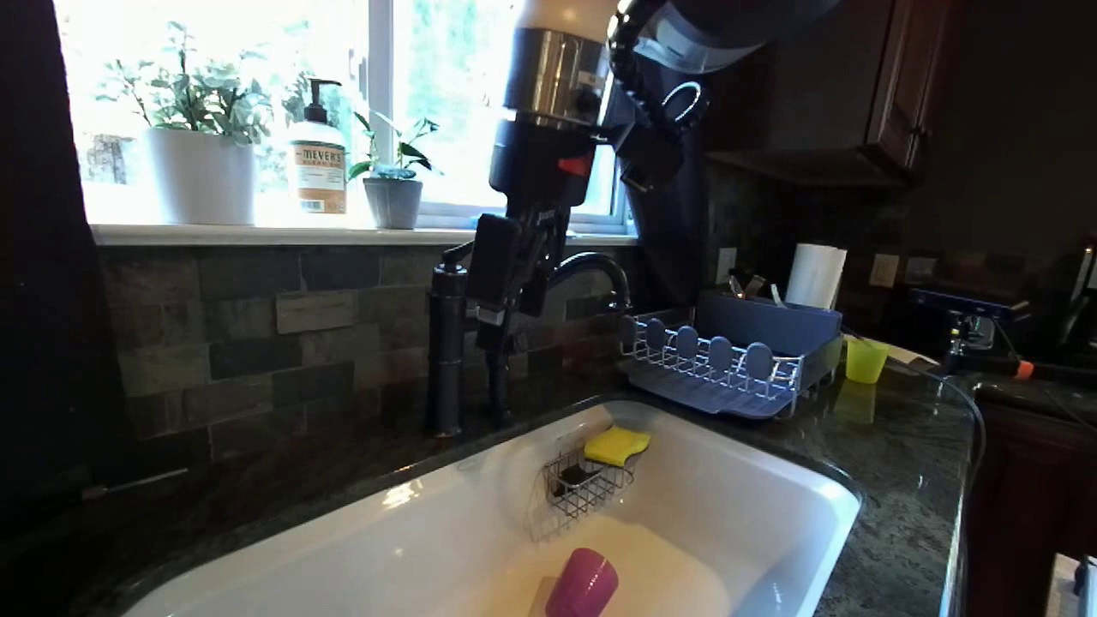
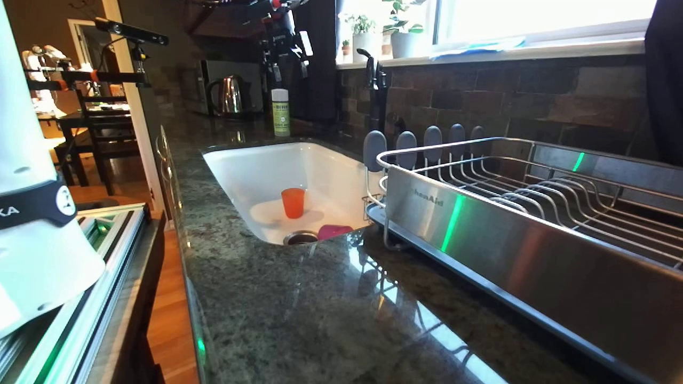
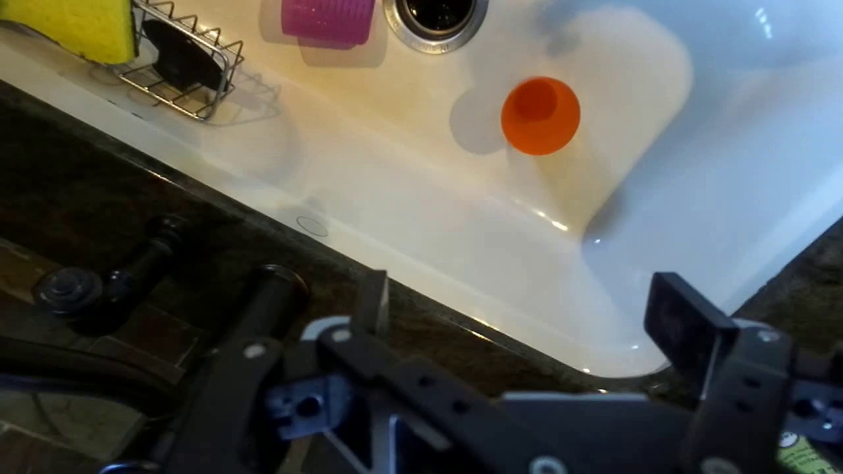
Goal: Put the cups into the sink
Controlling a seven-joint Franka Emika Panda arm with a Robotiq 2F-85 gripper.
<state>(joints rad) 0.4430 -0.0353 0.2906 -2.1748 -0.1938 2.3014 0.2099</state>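
Note:
The magenta-pink cup (image 1: pixel 584 584) lies on its side in the white sink (image 1: pixel 737 467), near the drain; it also shows in the other views (image 2: pixel 335 231) (image 3: pixel 329 20). The reddish-orange cup (image 2: pixel 293 203) stands upright on the sink floor and shows in the wrist view (image 3: pixel 540 116). The yellow-green cup (image 1: pixel 866 360) stands on the dark counter past the dish rack, out of view elsewhere. My gripper (image 3: pixel 527 299) is open with nothing between its fingers. It is high over the sink's back edge, by the faucet, apart from every cup, and shows in both exterior views (image 1: pixel 512 296) (image 2: pixel 291 72).
The black faucet (image 1: pixel 446 351) stands close to the gripper. A wire dish rack (image 2: pixel 512 240) sits on the counter beside the sink. A wire caddy (image 1: pixel 591 488) with a yellow sponge (image 1: pixel 617 446) hangs on the sink wall. Plants and a soap bottle (image 1: pixel 317 163) line the windowsill.

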